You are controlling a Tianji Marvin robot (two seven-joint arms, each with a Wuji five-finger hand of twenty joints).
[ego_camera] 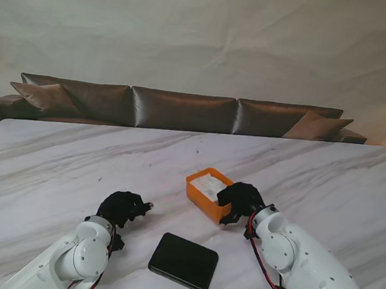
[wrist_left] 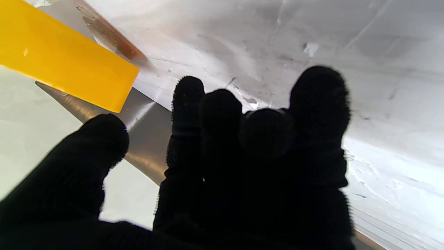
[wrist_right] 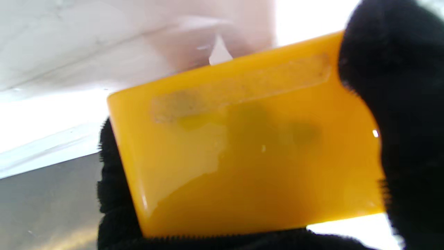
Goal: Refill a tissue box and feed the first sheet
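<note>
Box (ego_camera: 205, 192) orange, no readable label | right robot hand (ego_camera: 241, 200) grips it | left robot hand (ego_camera: 122, 208) nearly shut, empty

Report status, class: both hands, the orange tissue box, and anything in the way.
Right hand shut on orange tissue box, tissues showing inside. Left hand nearly shut, holding nothing. Black lid lies flat nearer to me, apart from the box; nothing blocking.

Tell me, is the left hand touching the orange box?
No, the left hand rests apart from the orange box, which the right hand grips.
</note>
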